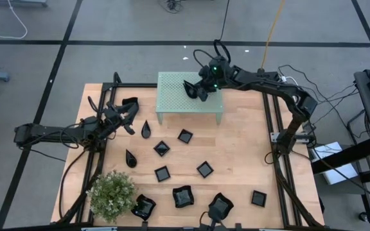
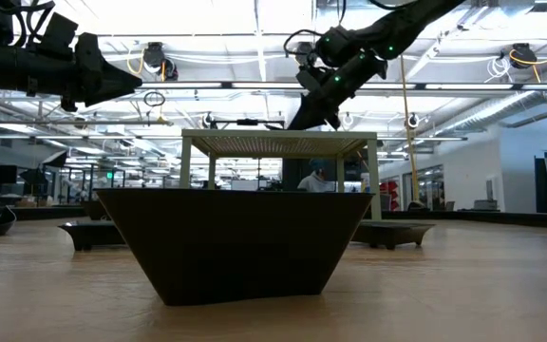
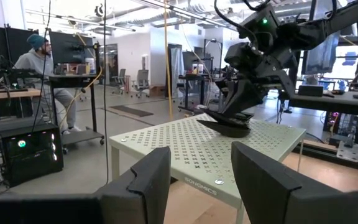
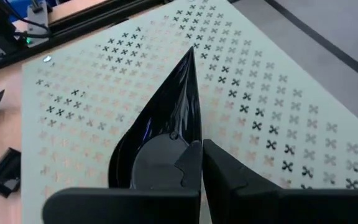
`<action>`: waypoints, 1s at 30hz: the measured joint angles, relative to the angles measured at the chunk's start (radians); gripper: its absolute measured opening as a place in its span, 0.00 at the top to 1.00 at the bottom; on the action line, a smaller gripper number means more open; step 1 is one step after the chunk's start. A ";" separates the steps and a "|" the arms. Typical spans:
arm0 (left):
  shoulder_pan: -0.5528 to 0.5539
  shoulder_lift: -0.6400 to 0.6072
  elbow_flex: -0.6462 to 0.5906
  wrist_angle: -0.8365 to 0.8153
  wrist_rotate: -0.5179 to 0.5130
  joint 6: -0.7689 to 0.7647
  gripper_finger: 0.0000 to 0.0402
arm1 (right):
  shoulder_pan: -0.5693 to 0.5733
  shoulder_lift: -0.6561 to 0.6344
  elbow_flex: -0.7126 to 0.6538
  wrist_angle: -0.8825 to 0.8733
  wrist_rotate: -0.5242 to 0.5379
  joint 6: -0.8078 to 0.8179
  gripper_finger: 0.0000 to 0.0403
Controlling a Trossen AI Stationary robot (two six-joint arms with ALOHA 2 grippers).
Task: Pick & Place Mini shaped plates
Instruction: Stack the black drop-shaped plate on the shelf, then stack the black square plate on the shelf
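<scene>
"songmics" on mint stand (image 3: 210,155)

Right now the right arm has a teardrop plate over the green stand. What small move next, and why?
Probably open the right gripper and lift clear. It is pinching the teardrop plate at its rounded end, and the plate looks to be lying on the perforated stand top already, so releasing should leave it placed. The left gripper waits open over the table's left side.

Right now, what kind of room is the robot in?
Probably a robotics lab or workshop: a wooden worktable with two dark robot arms, desks with computer monitors, and a bare ceiling of pipes and strip lights.
</scene>
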 joint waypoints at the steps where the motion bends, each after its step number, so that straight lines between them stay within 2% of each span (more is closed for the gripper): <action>1: 0.000 0.000 0.000 0.000 0.000 0.000 0.57 | 0.002 -0.002 0.000 -0.002 0.000 0.000 1.00; 10: 0.000 0.000 0.000 0.000 0.000 0.000 0.57 | 0.028 -0.002 0.000 -0.011 0.011 0.009 0.99; 14: 0.000 0.000 0.000 0.000 0.000 0.000 0.57 | 0.042 -0.002 0.000 -0.003 0.078 0.004 0.92; 18: 0.000 0.000 0.000 0.000 0.000 0.000 0.57 | 0.039 -0.010 0.000 -0.007 0.088 0.009 0.81; 23: 0.000 0.000 0.000 0.000 0.000 0.000 0.57 | 0.039 -0.078 0.000 -0.010 0.097 0.017 0.72; 30: 0.000 0.000 0.000 0.000 0.000 0.000 0.57 | 0.078 -0.209 0.000 -0.085 0.139 0.099 0.74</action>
